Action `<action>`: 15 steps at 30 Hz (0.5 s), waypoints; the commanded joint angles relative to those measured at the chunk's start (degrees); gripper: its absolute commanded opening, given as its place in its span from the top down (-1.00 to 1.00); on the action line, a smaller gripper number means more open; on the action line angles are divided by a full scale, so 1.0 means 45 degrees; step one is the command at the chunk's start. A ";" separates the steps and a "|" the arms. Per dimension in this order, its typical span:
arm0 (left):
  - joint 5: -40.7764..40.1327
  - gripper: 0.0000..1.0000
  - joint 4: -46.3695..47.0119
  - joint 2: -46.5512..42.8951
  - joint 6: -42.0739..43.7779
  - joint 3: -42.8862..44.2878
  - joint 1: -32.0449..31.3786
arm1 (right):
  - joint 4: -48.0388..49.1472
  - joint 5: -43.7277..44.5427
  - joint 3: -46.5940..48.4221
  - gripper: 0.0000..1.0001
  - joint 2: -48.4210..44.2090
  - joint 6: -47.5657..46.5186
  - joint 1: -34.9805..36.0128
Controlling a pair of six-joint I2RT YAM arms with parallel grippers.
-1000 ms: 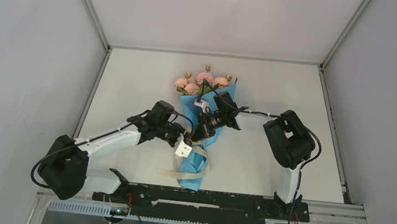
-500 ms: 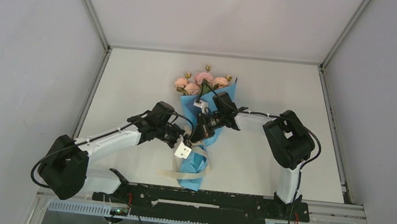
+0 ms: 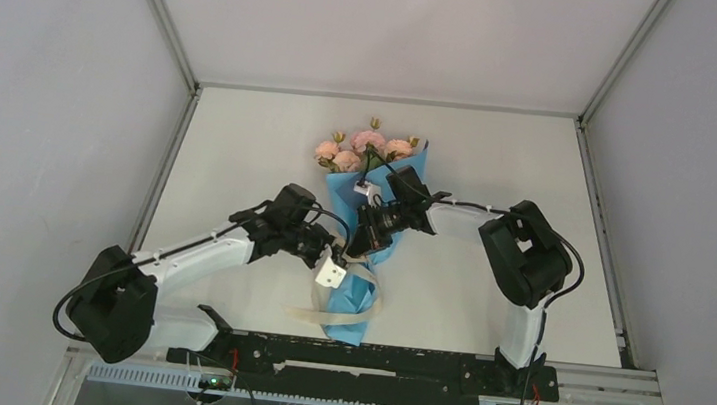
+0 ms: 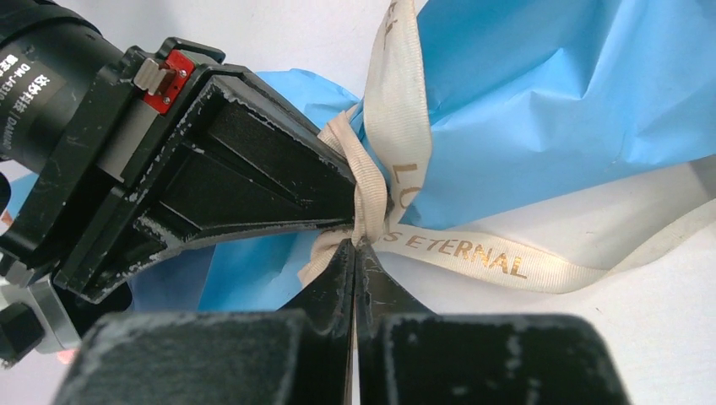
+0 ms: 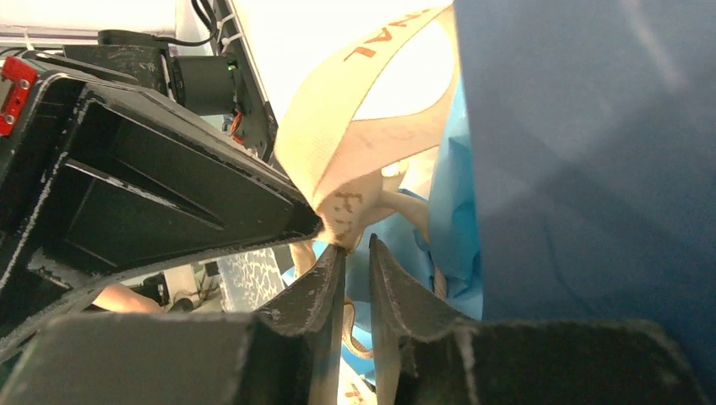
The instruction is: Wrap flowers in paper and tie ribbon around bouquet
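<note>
**Left gripper closed at the ribbon knot, right gripper slightly parted**

Left gripper point(image 4: 355, 246) is seen with its fingers pressed fully together, the tips set against the knot of the ribbon point(image 4: 473, 251). Whether a strand is pinched between them cannot be told. The right gripper point(image 5: 356, 246) is held with a narrow gap between its fingers. Nothing is gripped, though the ribbon touches one fingertip. Both grippers meet at the same knot, tip to tip.

Gold capitals reading "S ETERNAL" are printed along the ribbon's loose tail, and "LO" can be read on the strand rising over the paper point(image 4: 540, 93). In the right wrist view, "NAL" is seen on a raised loop. White lettering on the black housing of the right arm is too small to be read with certainty.

The ribbon is a flat cream strip, cinched around the light blue, creased paper. The bouquet point(image 3: 340, 187) is laid on the white table point(image 3: 239, 150), near its middle. Its narrow end is pointed toward the arm bases. The flowers point(image 3: 369, 143), pale pink with small green leaves, are shown at the far, wide end.
</note>
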 commanded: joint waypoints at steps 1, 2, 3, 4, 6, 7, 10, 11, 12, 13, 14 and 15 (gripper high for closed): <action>0.0099 1.00 -0.0659 -0.0795 -0.0280 0.0475 -0.0113 | -0.0385 0.0247 0.0056 0.49 -0.0752 -0.0543 -0.0187; 0.0043 1.00 -0.0848 -0.0844 -0.0184 0.0477 -0.0102 | -0.0325 0.0129 0.0061 0.48 -0.0742 -0.0522 -0.0192; -0.0042 1.00 -0.0979 -0.0886 -0.0064 0.0448 -0.0103 | -0.0227 -0.0005 0.0052 0.45 -0.0724 -0.0478 -0.0212; -0.0111 1.00 -0.1024 -0.0923 0.0019 0.0381 -0.0108 | -0.0152 -0.0144 0.0049 0.43 -0.0690 -0.0382 -0.0215; -0.0120 1.00 -0.1030 -0.1023 0.0047 0.0302 -0.0106 | 0.0076 -0.0460 0.0061 0.39 -0.0641 -0.0172 -0.0216; -0.0057 1.00 -0.1043 -0.1060 0.0040 0.0296 -0.0101 | 0.0218 -0.0577 0.0062 0.35 -0.0621 -0.0048 -0.0193; 0.0090 1.00 -0.1035 -0.1164 -0.0020 0.0298 -0.0093 | 0.0661 -0.0778 0.0061 0.28 -0.0526 0.0328 -0.0095; 0.0113 1.00 -0.1029 -0.1151 -0.0044 0.0313 -0.0094 | 0.0838 -0.0873 0.0060 0.28 -0.0463 0.0444 -0.0056; 0.0126 1.00 -0.1018 -0.1132 -0.0120 0.0327 -0.0094 | 0.1004 -0.0997 0.0057 0.27 -0.0381 0.0549 -0.0012; 0.0159 1.00 -0.1017 -0.1150 -0.0186 0.0326 -0.0089 | 0.1194 -0.1108 0.0066 0.27 -0.0322 0.0664 0.0015; 0.0190 1.00 -0.1017 -0.1166 -0.0228 0.0327 -0.0089 | 0.1374 -0.1249 0.0055 0.26 -0.0254 0.0762 0.0036; 0.0250 1.00 -0.1027 -0.1186 -0.0238 0.0317 -0.0101 | 0.1630 -0.1459 0.0052 0.26 -0.0177 0.0941 0.0028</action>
